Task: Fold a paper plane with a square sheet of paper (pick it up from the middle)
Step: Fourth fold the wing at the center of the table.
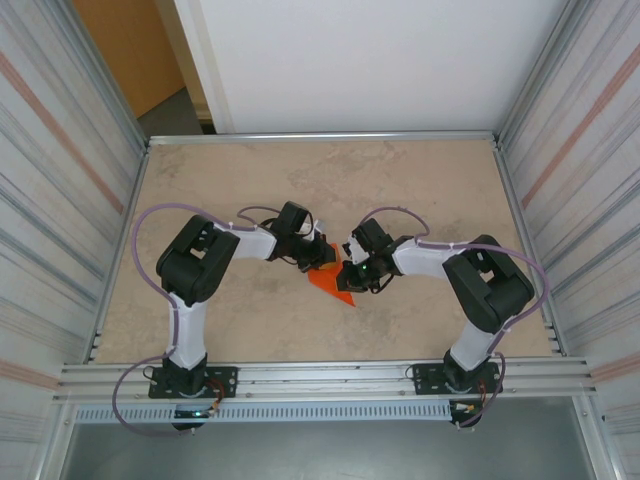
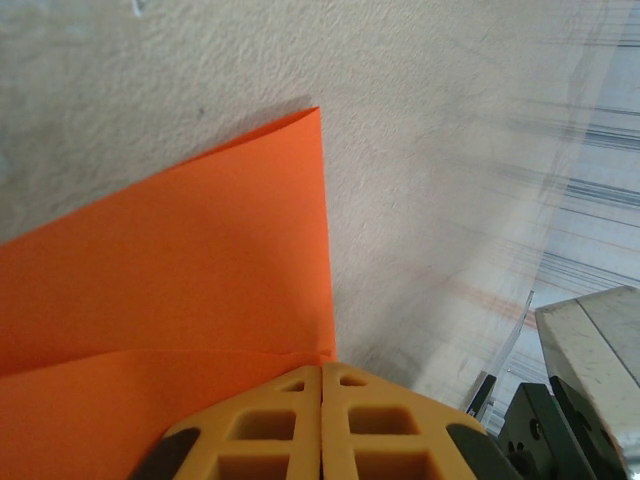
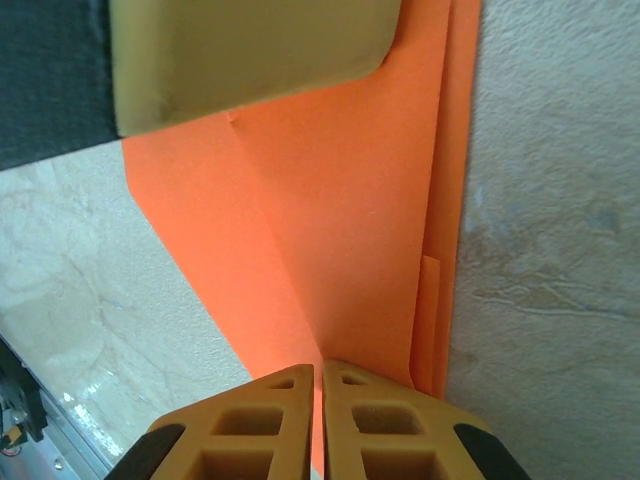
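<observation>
Creasing looks to be the step in hand. The orange sheet of paper [image 1: 332, 283], already folded into layers with a pointed end, lies near the middle of the table [image 1: 420, 180], between the two claws. The right claw [image 3: 318, 365] is pinched almost shut with a sliver of orange between its fingers, so it grips the sheet at a crease. The left claw [image 2: 322, 368] is closed flush, its tips at the corner where a fold line meets the paper's edge; whether it nips a layer I cannot tell. To do this well, one claw should anchor while the other presses slowly along the crease, layered edges aligned. Pulling the claws apart risks a tear or a skewed fold.
</observation>
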